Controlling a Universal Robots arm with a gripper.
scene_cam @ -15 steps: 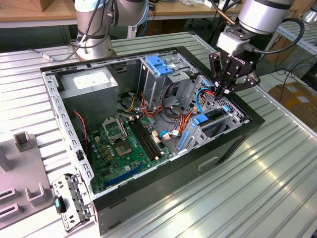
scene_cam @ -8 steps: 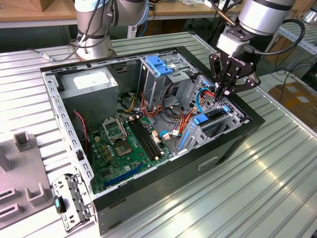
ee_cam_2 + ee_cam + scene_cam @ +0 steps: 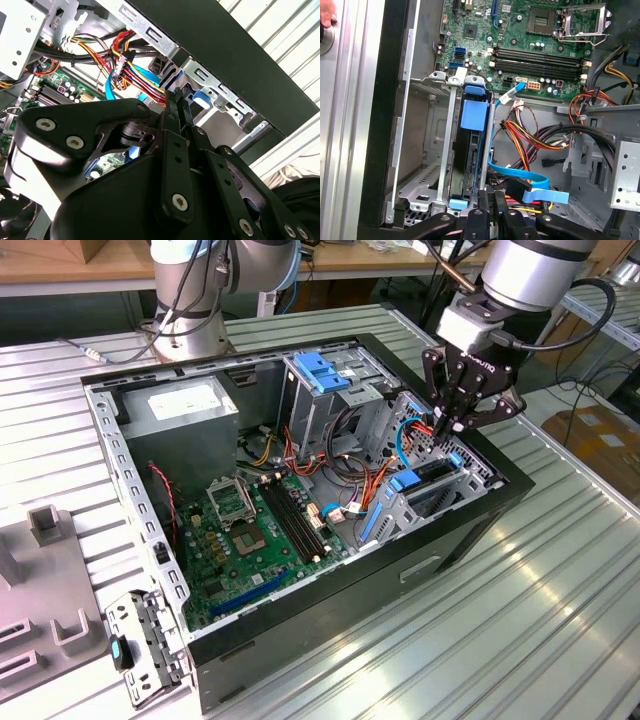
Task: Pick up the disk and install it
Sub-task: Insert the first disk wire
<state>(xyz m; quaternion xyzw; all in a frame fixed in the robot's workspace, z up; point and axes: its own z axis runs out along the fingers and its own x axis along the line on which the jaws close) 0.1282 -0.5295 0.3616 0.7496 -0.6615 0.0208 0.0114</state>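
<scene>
Exterior view: disk (image 3: pixel 432 478) already sits edgewise in its bay inside the case (image 3: pixel 330 635); gripper (image 3: pixel 450 425) directly above it, fingers pressed together, holding nothing.

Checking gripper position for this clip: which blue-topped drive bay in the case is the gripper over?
The gripper hangs over the lower bay holding the disk, by the case's front wall, not the upright cage beside the power supply.

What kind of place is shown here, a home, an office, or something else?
Probably a robotics lab or workshop: an open computer case lies on a ribbed metal table, the gripper hangs over it, and wooden workbenches stand behind.
</scene>
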